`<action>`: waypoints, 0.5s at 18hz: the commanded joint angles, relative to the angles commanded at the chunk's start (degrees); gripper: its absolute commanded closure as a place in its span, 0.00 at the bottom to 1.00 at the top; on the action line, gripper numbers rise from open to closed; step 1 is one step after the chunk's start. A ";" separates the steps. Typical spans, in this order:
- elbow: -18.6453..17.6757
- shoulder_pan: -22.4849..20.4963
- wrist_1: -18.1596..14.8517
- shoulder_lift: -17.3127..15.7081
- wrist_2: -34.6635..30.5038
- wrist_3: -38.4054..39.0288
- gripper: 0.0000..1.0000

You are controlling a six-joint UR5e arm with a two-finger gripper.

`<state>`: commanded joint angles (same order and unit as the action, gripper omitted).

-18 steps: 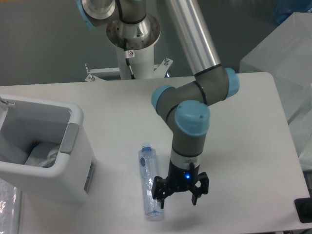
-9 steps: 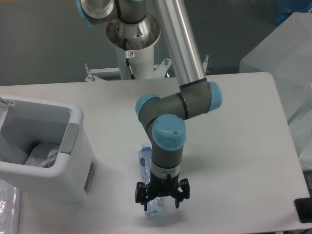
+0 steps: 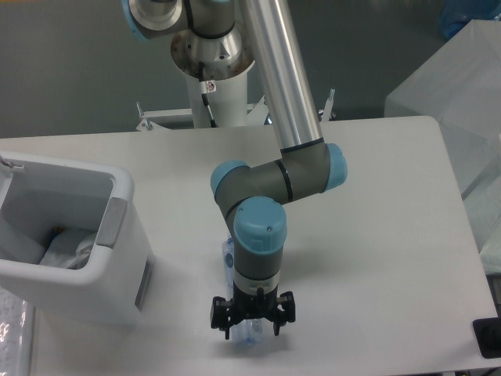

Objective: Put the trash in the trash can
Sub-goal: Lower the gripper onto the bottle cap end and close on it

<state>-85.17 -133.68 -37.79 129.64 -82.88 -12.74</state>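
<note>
My gripper hangs with its two fingers spread, one on either side of the clear bottle, which lies flat on the table directly under the tool; I see no pinch on it. Most of the bottle is hidden behind the wrist, only a strip near the top and the lower end showing. I judge this to be the grasp step on the second piece of trash: what I need next is to settle low enough that the fingers straddle the body, then squeeze gently, since a slim round bottle can roll or squirt sideways. The trash can stands well apart to the left, and the crumpled white wrapper already lies inside it.
</note>
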 joint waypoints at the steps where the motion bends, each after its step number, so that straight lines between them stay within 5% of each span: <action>1: 0.09 0.00 -0.09 0.26 -0.26 0.00 0.00; 9: 0.53 0.88 0.09 1.94 -1.85 -0.09 0.00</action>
<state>-84.64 -132.80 -37.71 131.57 -84.73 -12.83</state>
